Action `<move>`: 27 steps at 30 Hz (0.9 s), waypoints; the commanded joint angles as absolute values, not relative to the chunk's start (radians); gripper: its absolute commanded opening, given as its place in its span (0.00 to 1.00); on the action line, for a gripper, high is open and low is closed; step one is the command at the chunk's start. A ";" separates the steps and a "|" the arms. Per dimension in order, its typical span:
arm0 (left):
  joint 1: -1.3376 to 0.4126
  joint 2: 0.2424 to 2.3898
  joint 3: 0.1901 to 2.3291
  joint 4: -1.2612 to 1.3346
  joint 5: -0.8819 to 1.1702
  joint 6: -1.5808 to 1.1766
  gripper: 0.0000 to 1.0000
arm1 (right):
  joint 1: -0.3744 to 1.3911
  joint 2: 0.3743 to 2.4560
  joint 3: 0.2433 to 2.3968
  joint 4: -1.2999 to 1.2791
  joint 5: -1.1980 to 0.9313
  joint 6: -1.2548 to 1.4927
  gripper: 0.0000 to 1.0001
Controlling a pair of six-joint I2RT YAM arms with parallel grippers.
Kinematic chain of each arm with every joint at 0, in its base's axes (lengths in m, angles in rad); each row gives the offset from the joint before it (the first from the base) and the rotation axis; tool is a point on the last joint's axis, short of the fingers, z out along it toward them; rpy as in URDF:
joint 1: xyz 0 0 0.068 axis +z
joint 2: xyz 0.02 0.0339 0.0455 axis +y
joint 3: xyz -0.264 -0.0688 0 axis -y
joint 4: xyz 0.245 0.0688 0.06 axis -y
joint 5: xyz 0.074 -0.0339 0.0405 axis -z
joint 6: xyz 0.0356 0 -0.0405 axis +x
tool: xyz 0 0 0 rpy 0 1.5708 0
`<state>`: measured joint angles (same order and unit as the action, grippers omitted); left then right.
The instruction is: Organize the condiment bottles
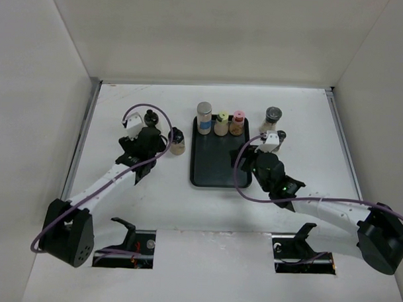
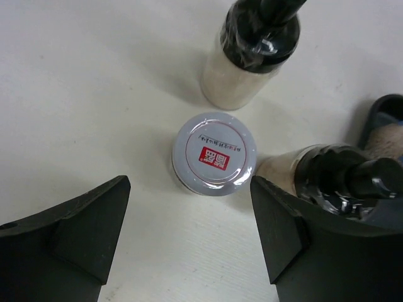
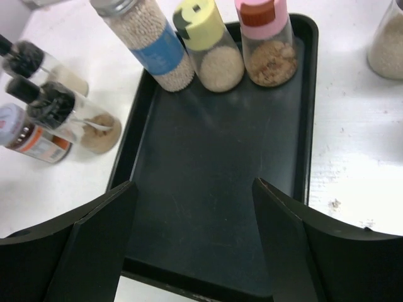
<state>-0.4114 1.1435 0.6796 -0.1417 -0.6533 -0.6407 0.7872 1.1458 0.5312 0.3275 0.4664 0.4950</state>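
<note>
My left gripper (image 2: 190,204) fills the bottom of the left wrist view, its fingers spread wide and holding nothing, one on each side of a grey-capped jar (image 2: 214,153) that stands upright on the table at the centre of the frame. It is touching neither finger. A black-capped bottle (image 2: 252,56) with pale contents stands just above it in the frame. A black-topped grinder (image 2: 334,182) sits close at the right.

All three stand on the table left of the black tray (image 1: 218,161), so I count them as still to do.

In the overhead view, three bottles line the tray's upper edge: a silver-capped one with a blue label (image 1: 204,118), a yellow-capped one (image 1: 221,123) and a pink-capped one (image 1: 237,123). I judge those done.

A dark-capped jar (image 1: 273,118) and another bottle stand off the tray at its upper right, also left to move.

My right gripper (image 3: 194,201) hangs over the tray's bare lower part, fingers apart and empty.

That makes three placed and five remaining, so I am just short of halfway.
</note>
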 commanded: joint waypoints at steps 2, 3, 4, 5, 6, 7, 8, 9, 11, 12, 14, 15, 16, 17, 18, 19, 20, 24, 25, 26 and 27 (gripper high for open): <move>-0.393 1.230 0.776 -0.160 -0.562 -0.637 0.76 | 0.798 1.137 0.512 0.472 0.442 0.509 0.80; -0.390 1.245 0.785 -0.158 -0.554 -0.635 0.77 | 0.800 1.140 0.511 0.474 0.439 0.512 0.81; -0.389 1.258 0.791 -0.155 -0.551 -0.634 0.78 | 0.800 1.141 0.509 0.474 0.436 0.517 0.81; -0.389 1.267 0.795 -0.147 -0.554 -0.632 0.79 | 0.801 1.141 0.506 0.474 0.431 0.520 0.81; -0.384 1.275 0.795 -0.140 -0.552 -0.629 0.80 | 0.801 1.138 0.505 0.476 0.426 0.522 0.81; -0.378 1.287 0.798 -0.134 -0.554 -0.623 0.80 | 0.801 1.138 0.503 0.476 0.423 0.522 0.81; -0.371 1.302 0.804 -0.132 -0.555 -0.617 0.80 | 0.801 1.138 0.502 0.476 0.422 0.522 0.82; -0.358 1.319 0.808 -0.132 -0.552 -0.611 0.80 | 0.801 1.138 0.502 0.476 0.422 0.522 0.82; -0.343 1.347 0.815 -0.123 -0.546 -0.603 0.79 | 0.801 1.140 0.502 0.476 0.422 0.522 0.83; -0.337 1.357 0.816 -0.114 -0.548 -0.597 0.79 | 0.801 1.140 0.502 0.476 0.422 0.522 0.84; -0.326 1.384 0.818 -0.088 -0.546 -0.588 0.78 | 0.801 1.140 0.503 0.476 0.422 0.519 0.86; -0.323 1.400 0.822 -0.080 -0.546 -0.581 0.78 | 0.801 1.140 0.503 0.476 0.422 0.517 0.88; -0.320 1.417 0.830 -0.075 -0.546 -0.577 0.78 | 0.801 1.140 0.503 0.476 0.422 0.517 0.89; -0.320 1.427 0.834 -0.075 -0.545 -0.575 0.77 | 0.801 1.140 0.502 0.476 0.423 0.517 0.90; -0.318 1.437 0.839 -0.074 -0.540 -0.575 0.77 | 0.801 1.140 0.502 0.476 0.422 0.515 0.91; -0.318 1.443 0.841 -0.065 -0.535 -0.575 0.76 | 0.801 1.141 0.502 0.476 0.422 0.515 0.92; -0.320 1.447 0.836 -0.049 -0.535 -0.574 0.73 | 0.801 1.144 0.503 0.476 0.422 0.515 0.93; -0.321 1.447 0.808 -0.018 -0.545 -0.574 0.49 | 0.814 1.154 0.508 0.479 0.414 0.505 0.94; -0.321 1.439 0.799 -0.023 -0.549 -0.574 0.42 | 0.814 1.152 0.506 0.479 0.416 0.503 0.94; -0.321 1.419 0.781 -0.029 -0.557 -0.574 0.36 | 0.814 1.149 0.505 0.479 0.416 0.503 0.95; -0.323 1.386 0.756 -0.035 -0.571 -0.575 0.32 | 0.814 1.144 0.503 0.479 0.414 0.505 0.95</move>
<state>-0.3256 1.4540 0.7887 -0.0711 -0.5404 -0.5823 0.8024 1.1526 0.5068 0.4137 0.4255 0.5095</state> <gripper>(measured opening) 0.614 0.945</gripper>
